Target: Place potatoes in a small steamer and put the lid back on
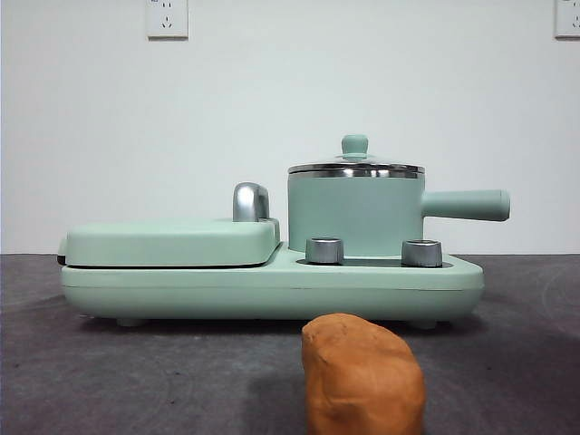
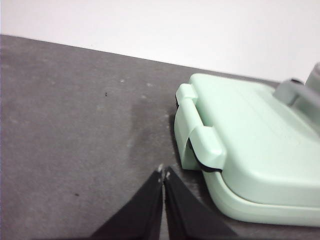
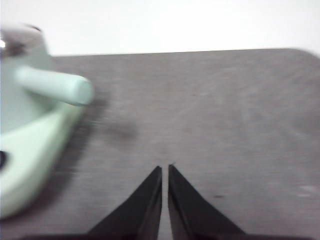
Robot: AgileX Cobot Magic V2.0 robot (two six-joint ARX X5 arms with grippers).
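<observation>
The potato is sitting on the dark table before the mint-green cooker base, seen only from the front, out of both wrist cameras' sight. The small steamer is wearing the lid. The left gripper, tips pressed together, is hovering beside the griddle cover; the right gripper, likewise closed, is hovering near the steamer's handle.

Base: we are seeing a mint-green appliance base sitting on the dark table.
Griddle cover: it is lying flat and closed.
Knobs: two steel knobs are facing us.
Wall: two sockets are showing.
</observation>
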